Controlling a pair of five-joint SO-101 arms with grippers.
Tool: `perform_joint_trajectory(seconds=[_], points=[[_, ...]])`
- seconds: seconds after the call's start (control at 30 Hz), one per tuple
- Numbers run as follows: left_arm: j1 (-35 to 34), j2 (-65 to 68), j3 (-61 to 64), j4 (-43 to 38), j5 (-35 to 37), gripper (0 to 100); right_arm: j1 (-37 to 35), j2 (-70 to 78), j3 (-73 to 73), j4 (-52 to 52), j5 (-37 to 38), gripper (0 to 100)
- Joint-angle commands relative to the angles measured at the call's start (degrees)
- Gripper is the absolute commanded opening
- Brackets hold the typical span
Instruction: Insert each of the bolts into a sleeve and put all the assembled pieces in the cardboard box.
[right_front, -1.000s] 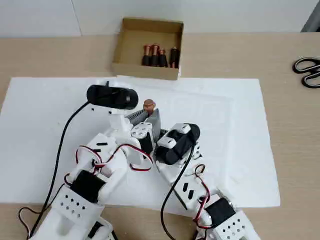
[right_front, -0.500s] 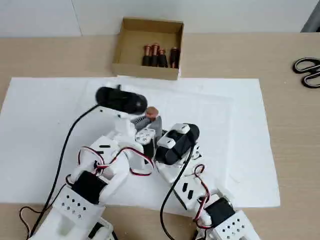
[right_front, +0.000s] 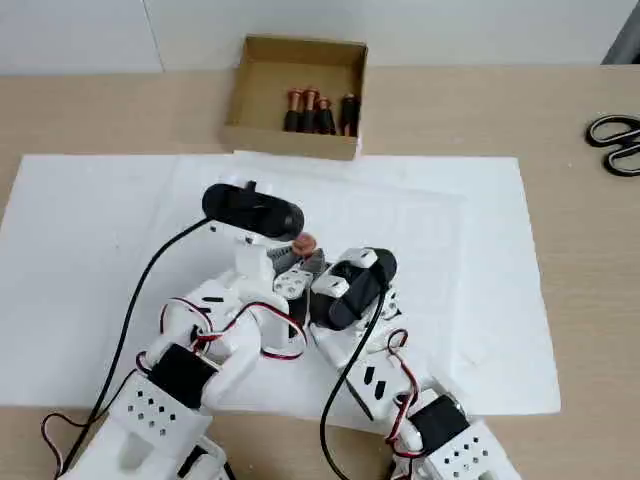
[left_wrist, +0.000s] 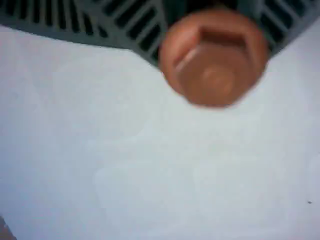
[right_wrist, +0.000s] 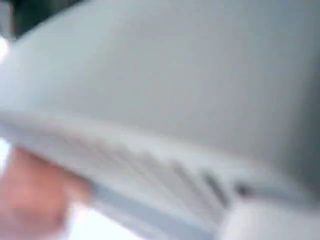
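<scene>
Table (right_front: 580, 220) carrying a wide white sheet (right_front: 90, 260) | right arm (right_front: 355, 285) tucked in close beside the left one mid-sheet, its grip too blurred to call | cardboard box (right_front: 240, 100) sits past the sheet's far edge, four assembled pieces (right_front: 318, 112) lying inside | left gripper (right_front: 298, 257) is clamped on a copper bolt (left_wrist: 215, 57), seemingly just over the sheet.

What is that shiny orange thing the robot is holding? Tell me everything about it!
It is a bolt, copper-coloured and metal-looking. Its round head, with a six-sided shape on it, faces the left wrist camera. The left gripper holds it with dark grey ribbed fingers over the white paper. Its shaft is hidden.
</scene>
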Motion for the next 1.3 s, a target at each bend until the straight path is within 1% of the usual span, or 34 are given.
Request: perform_joint_trajectory(seconds=[0.0,0.13,0.33,0.37,0.6,0.7,0.83,0.93,1.0,1.13,1.27], points=[[0.3,-0.5,-0.1,1.8,-0.5,17,-0.1,-1.3,-0.3,-1.0,-0.4,0.4],[-0.2,-0.6,-3.3,5.5,-0.5,24,-0.1,-1.3,-0.3,-1.0,-0.4,0.4],[-0.4,-0.6,-11.1,14.2,-0.5,27,-0.1,-1.3,-0.3,-1.0,-0.4,0.4],[-1.2,-0.6,-12.0,15.3,-0.5,27,-0.1,-1.3,-0.3,-1.0,-0.4,0.4],[-12.3,-0.6,-13.9,19.7,-1.0,27,-0.1,-1.3,-0.3,-1.0,-0.4,0.4],[-16.8,-0.6,-13.9,21.4,-2.4,27,-0.1,-1.3,-0.3,-1.0,-0.4,0.4],[-23.0,-0.6,-13.6,23.9,-2.4,27,2.1,-1.1,-1.5,-1.4,-0.3,0.4],[-27.2,-0.5,-12.6,25.8,-2.4,27,6.5,-0.3,-5.6,-0.9,-0.3,0.4],[-28.5,-0.5,-11.4,27.0,-2.4,27,8.9,3.2,-9.6,1.5,-0.3,0.4],[-28.7,-0.5,-9.7,28.0,-2.3,27,13.3,16.1,-22.4,8.2,-0.4,0.4],[-28.7,-0.5,-10.1,27.5,-2.2,26,17.7,32.5,-39.2,8.4,-0.2,0.4]])
